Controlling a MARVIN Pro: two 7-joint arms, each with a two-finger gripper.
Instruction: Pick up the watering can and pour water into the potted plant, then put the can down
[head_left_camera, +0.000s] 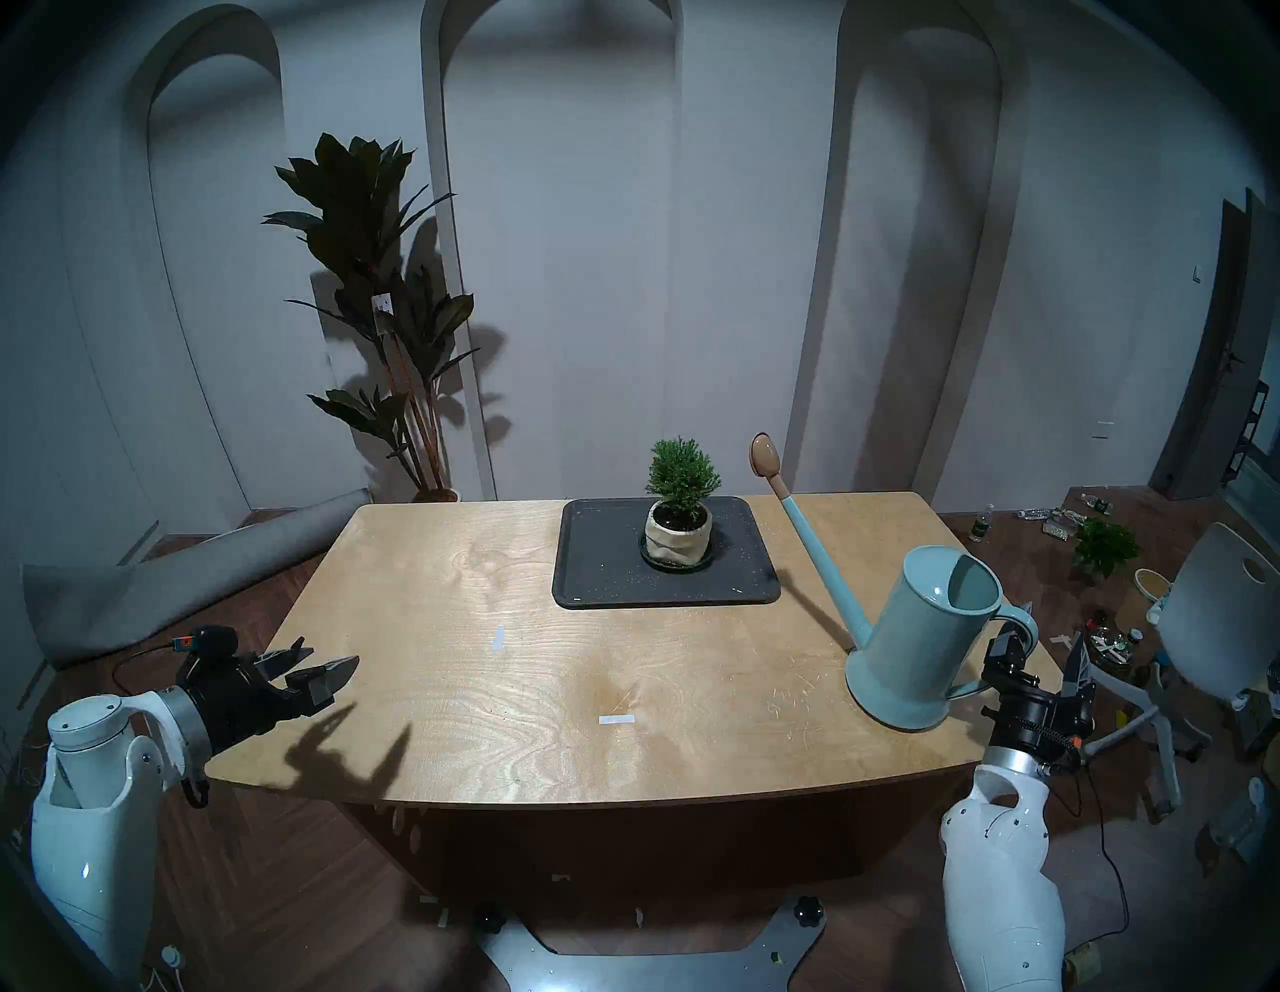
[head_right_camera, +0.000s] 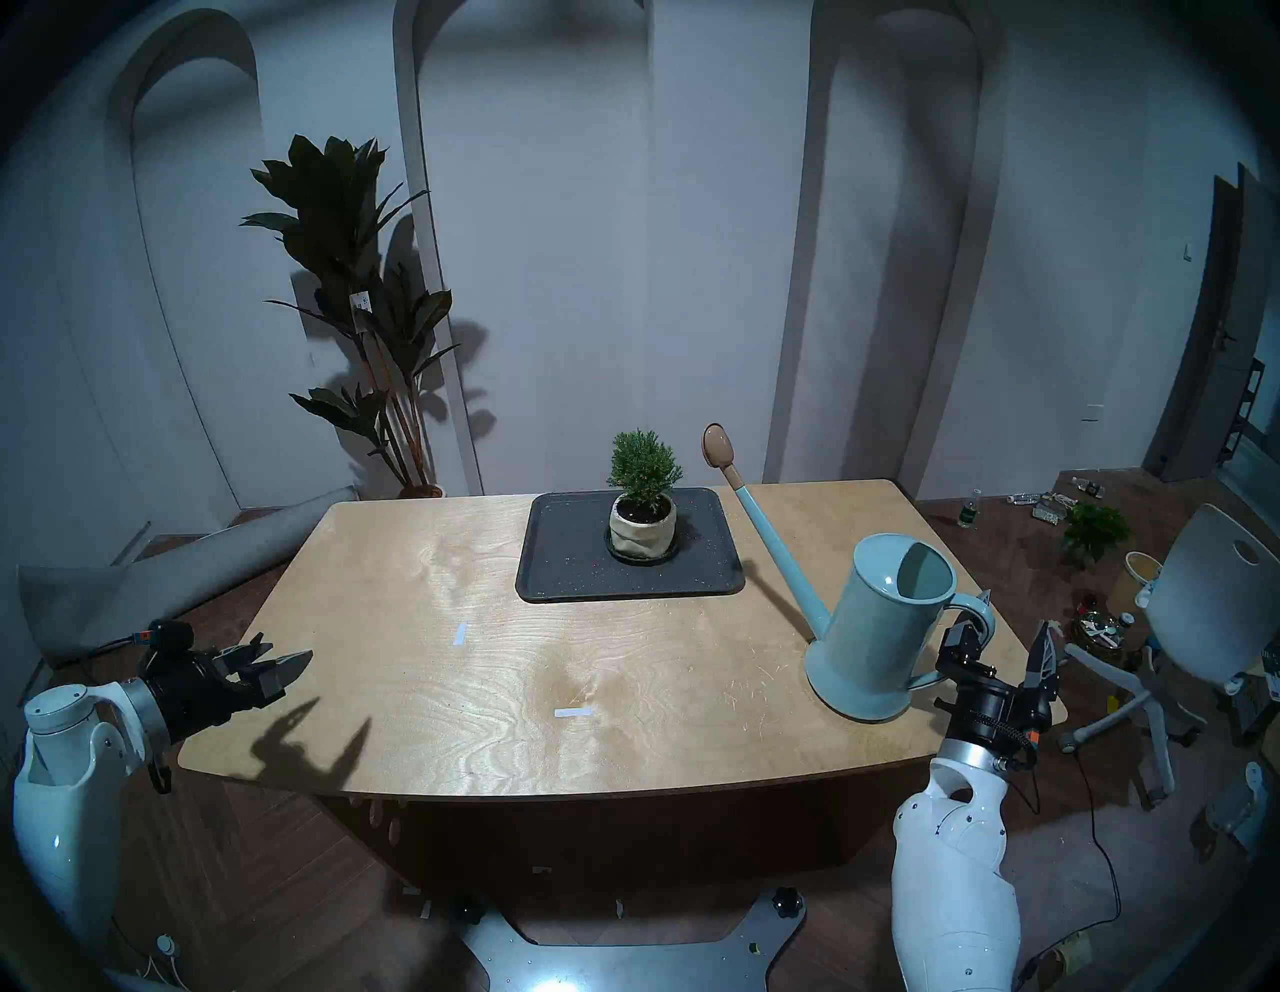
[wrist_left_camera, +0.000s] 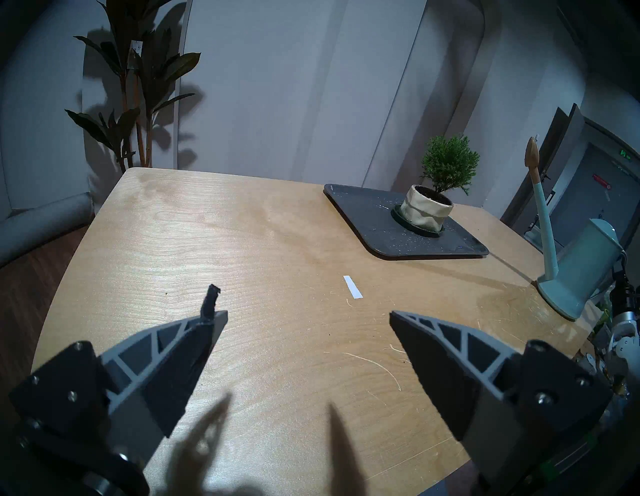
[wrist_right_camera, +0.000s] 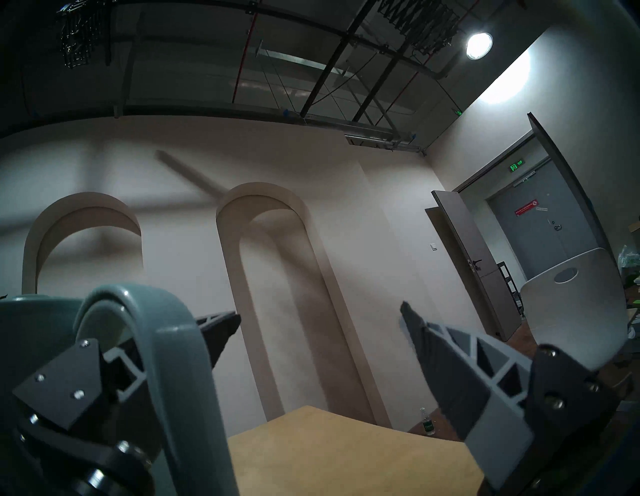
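The pale blue-green watering can (head_left_camera: 921, 637) stands on the wooden table (head_left_camera: 485, 658) near its right front corner. Its long spout with the tan rose (head_left_camera: 764, 454) points up and back toward the potted plant (head_left_camera: 682, 485). That plant is a small bright green shrub in a cream pot on a dark tray (head_left_camera: 602, 575) at the table's back middle. My right gripper (head_left_camera: 1046, 654) is open at the can's handle (wrist_right_camera: 180, 346); one finger reaches in at the loop, the other is outside it. My left gripper (head_left_camera: 332, 661) is open and empty over the table's left front edge.
A tall dark broad-leaved plant (head_left_camera: 374, 277) stands behind the table's back left. A rolled grey mat (head_left_camera: 173, 575) lies on the floor at left. A white chair (head_left_camera: 1212, 623) and a small leafy plant (head_left_camera: 1105, 547) with clutter are on the floor at right. Two white tape marks (head_left_camera: 616, 720) are on the table.
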